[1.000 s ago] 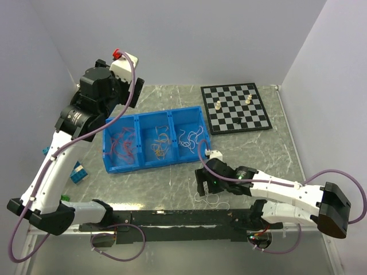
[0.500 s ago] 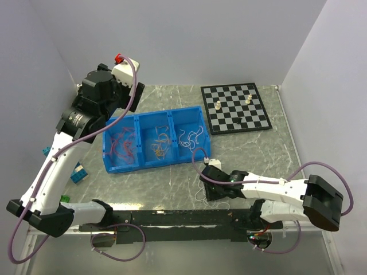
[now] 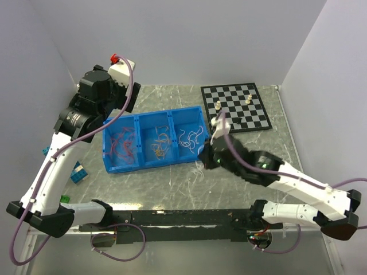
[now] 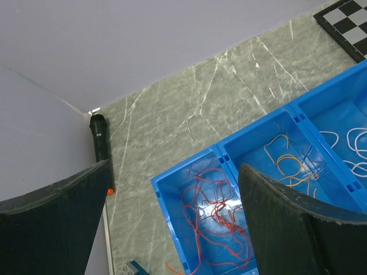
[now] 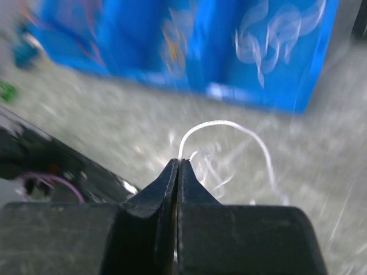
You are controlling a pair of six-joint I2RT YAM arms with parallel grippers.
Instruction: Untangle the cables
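A blue bin (image 3: 150, 167) with three compartments holds red cables (image 3: 121, 146) on the left, orange cables (image 3: 159, 145) in the middle and white cables (image 3: 191, 137) on the right. My right gripper (image 5: 179, 162) is shut on one white cable (image 5: 229, 124), which arcs out from the tips above the table. It hangs just in front of the bin's right end (image 3: 205, 162). More of it hangs blurred below the tips. My left gripper (image 4: 173, 167) is open, high above the red cables (image 4: 218, 217), with nothing between its fingers.
A chessboard (image 3: 235, 107) with a few pieces lies at the back right. Small blue blocks (image 3: 78, 172) and a green bit (image 3: 64, 197) sit left of the bin. A black stick-like object (image 4: 99, 136) lies in the back left corner. A black rail (image 3: 183, 217) runs along the near edge.
My right gripper shut on a white cable near the front edge, then rose and moved toward the bin's front right corner. The left arm has barely moved.
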